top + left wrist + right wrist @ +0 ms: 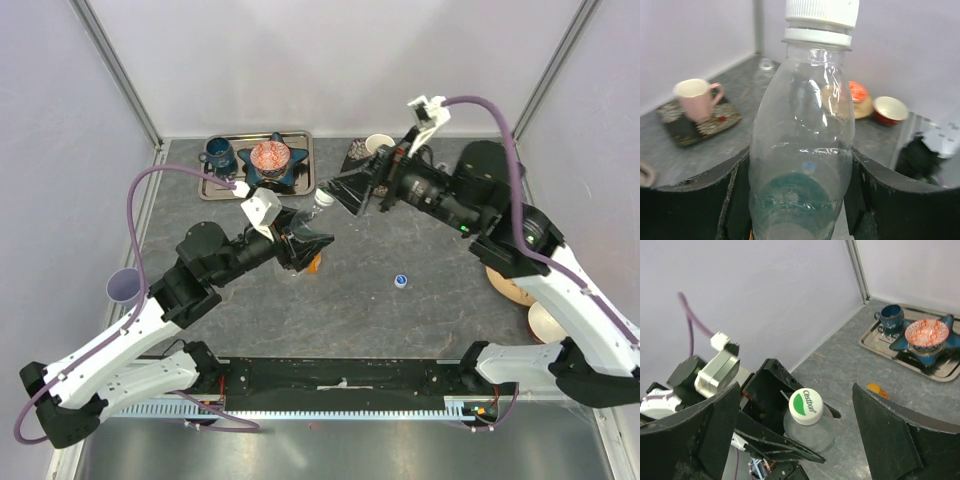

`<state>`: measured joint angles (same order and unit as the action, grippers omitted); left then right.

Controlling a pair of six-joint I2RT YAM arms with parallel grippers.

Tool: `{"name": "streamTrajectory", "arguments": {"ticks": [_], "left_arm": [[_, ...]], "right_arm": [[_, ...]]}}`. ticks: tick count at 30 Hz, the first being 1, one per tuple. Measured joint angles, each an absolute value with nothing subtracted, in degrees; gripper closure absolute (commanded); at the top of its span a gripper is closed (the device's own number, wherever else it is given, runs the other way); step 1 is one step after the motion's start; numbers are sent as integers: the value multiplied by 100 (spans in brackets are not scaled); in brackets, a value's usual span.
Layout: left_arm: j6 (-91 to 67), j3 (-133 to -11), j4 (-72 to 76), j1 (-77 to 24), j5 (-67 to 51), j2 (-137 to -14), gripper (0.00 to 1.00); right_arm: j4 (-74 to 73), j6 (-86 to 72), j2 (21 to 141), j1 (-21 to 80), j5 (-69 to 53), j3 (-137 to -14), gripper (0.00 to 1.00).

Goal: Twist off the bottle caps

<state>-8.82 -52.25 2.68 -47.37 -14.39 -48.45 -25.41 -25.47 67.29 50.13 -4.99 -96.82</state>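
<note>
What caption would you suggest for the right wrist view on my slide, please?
Open right gripper lined up on the white-and-green cap of a clear bottle held by the left gripper.

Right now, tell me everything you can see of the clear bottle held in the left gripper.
The clear bottle is colourless thin plastic, creased, with rounded shoulders, and it looks empty. A teal tint shows near its bottom. Its ribbed white cap, with a green logo on top, is on, above a white collar ring. The left gripper clamps the lower body, one finger against each side. The right gripper stands open just short of the cap, not touching it.
</note>
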Motion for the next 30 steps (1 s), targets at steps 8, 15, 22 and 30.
{"name": "streamTrajectory", "arguments": {"ticks": [8, 15, 22, 30], "left_arm": [[-60, -5144, 126, -5441, 991, -4939, 53], [202, -5135, 115, -5509, 1640, -4950, 53], [274, -5129, 115, -5511, 1726, -4950, 52], [309, -5116, 117, -5511, 1745, -4950, 52]], "right_arm": [[-2862, -3039, 7522, 5013, -30, -9904, 9], [-2945, -3148, 7754, 5013, 99, -9929, 27], [-2921, -3175, 7776, 5013, 115, -9926, 39], [-2823, -3175, 7907, 5013, 89, -9926, 40]]}}
